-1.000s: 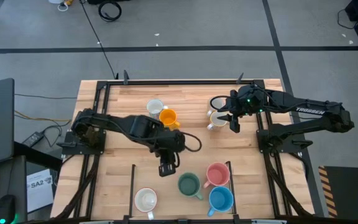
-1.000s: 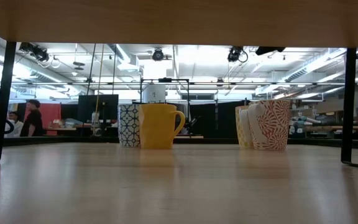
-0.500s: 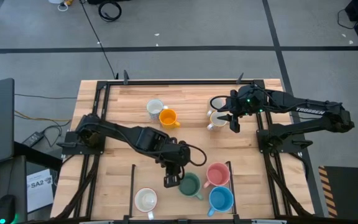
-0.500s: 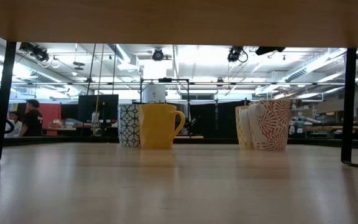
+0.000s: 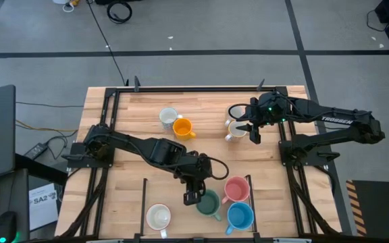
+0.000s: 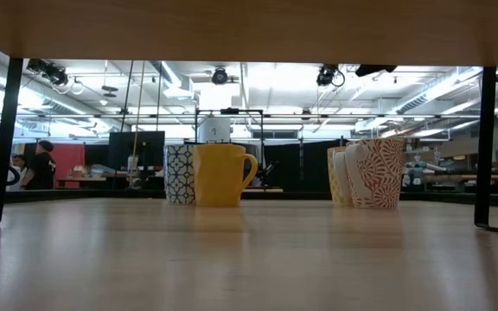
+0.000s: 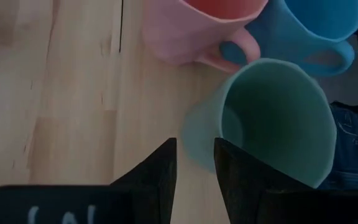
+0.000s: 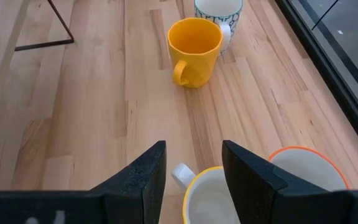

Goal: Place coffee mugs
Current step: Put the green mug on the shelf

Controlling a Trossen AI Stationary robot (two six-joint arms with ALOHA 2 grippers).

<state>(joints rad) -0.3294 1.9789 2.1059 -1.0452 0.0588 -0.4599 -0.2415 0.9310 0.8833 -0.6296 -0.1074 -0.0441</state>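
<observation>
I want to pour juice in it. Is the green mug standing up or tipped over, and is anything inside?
Standing up and empty. The green mug shows its round open mouth to the overhead camera, bare inside. The left gripper is well above its rim.

Robotics lab / open workshop hall. Wooden table (image 5: 140,121) in a black metal frame on grey concrete floor w/ taped lines (image 5: 181,52), loose cables (image 5: 119,11). Behind: ceiling light rigs (image 6: 220,76), monitors (image 6: 135,149), a person (image 6: 40,164) at benches.
</observation>
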